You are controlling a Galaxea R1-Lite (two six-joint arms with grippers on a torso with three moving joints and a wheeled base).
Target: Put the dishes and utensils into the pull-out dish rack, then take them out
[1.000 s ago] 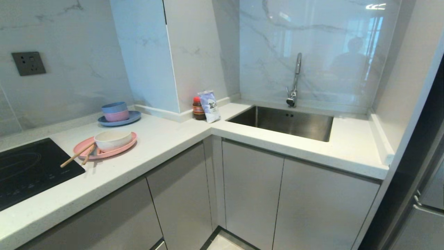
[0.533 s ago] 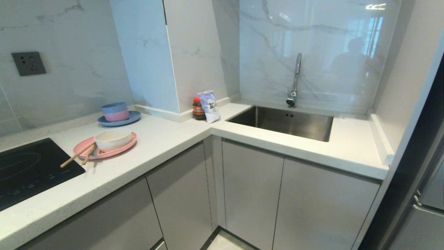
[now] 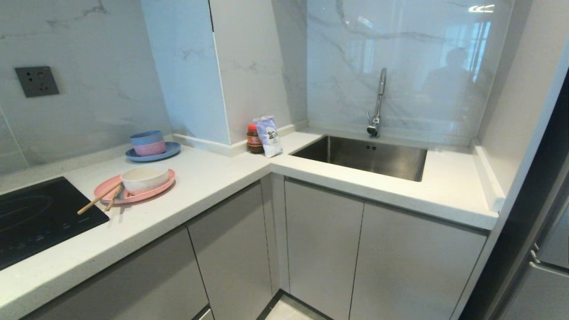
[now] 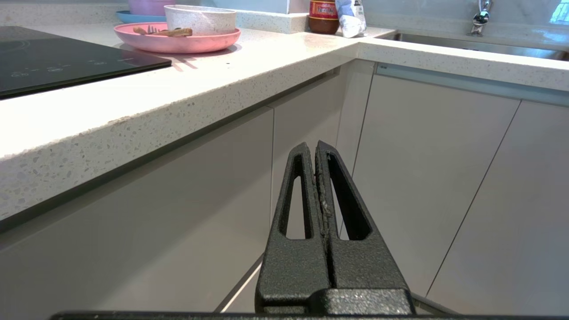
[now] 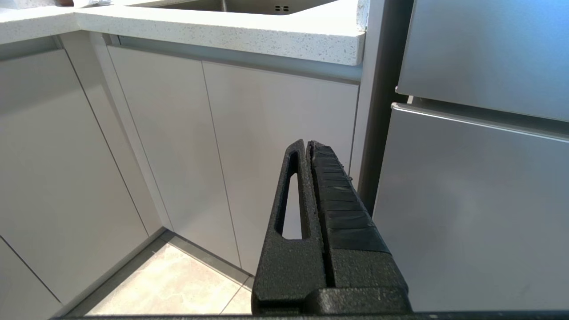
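Two pincers are in play, and both are closed on nothing. The left pincer (image 4: 316,149) hangs low in front of the grey cabinet doors (image 4: 186,213), below the tabletop (image 3: 209,186) edge; its fingers press flat together.

All task items lie above and to the left of the left pincer, well apart from it. The pink plate (image 3: 153,190) rests flat on the tabletop beside the black cooktop (image 3: 35,218). The off-white bowl (image 3: 145,179) stands upright on the plate. The chopsticks (image 3: 98,198) lie across the plate's left rim, their tips overhanging toward the cooktop. A fork (image 4: 151,29) appears to lie beside them on the plate; detail is too small to confirm.

Handling judgement: plate and bowl look like light, rigid moulded ware, smooth and likely slippery. Grip the bowl by its rim wall, one finger inside and one outside. Grip the plate by its raised rim once the bowl is off. The chopsticks are thin, light and apt to roll; pinch both together near mid-length.

The pull-out dish rack is not visible; all cabinet fronts are shut.

The right pincer (image 5: 309,144) hangs before the doors under the sink (image 3: 360,158), beside a steel appliance front (image 5: 480,186).
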